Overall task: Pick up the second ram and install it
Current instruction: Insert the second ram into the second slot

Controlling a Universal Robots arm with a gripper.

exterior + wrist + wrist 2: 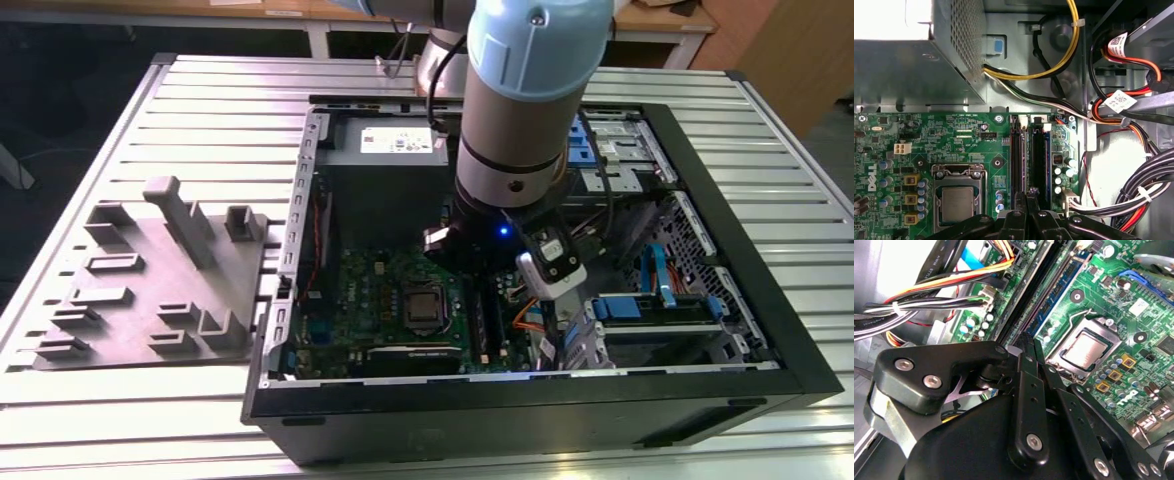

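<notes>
Two jaws pinch the second ram (pixel 1027 160), a thin dark strip edge-on over the slots (pixel 1039 155).

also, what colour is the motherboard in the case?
Green. The motherboard shows best in the first wrist view.

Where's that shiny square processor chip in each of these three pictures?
Exterior view: processor chip mid-board, on the exterior view's left of the arm.
First wrist view: chip on the green board, beside the slots.
Second wrist view: chip beside the slots too.
Shared landmark: long black memory slots alongside it.
</notes>
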